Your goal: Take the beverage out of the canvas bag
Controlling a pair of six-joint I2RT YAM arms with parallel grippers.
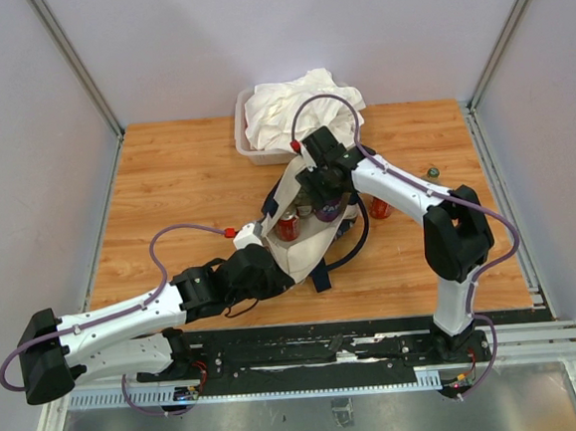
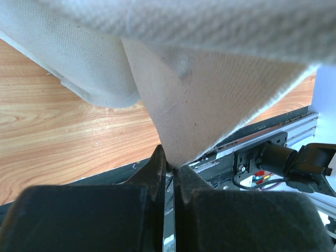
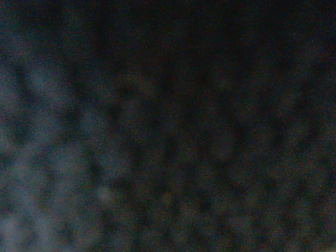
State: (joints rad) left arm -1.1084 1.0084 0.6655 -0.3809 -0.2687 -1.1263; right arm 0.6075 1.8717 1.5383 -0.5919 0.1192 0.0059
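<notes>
The cream canvas bag point(image 1: 300, 244) lies at the table's middle with its mouth open and navy straps trailing. A red beverage can point(image 1: 287, 226) and a purple can point(image 1: 326, 211) stand inside it. My left gripper point(image 1: 260, 265) is shut on the bag's near-left rim; the left wrist view shows the canvas point(image 2: 210, 105) pinched between the fingers point(image 2: 171, 164). My right gripper point(image 1: 322, 195) reaches down into the bag's mouth over the purple can. Its fingers are hidden, and the right wrist view is dark.
A clear tub point(image 1: 243, 139) of white cloth stands just behind the bag. Another red can point(image 1: 379, 208) stands on the table right of the bag, beside my right arm. A small dark round object point(image 1: 432, 173) lies further right. The black rail point(image 2: 273, 152) runs along the near edge.
</notes>
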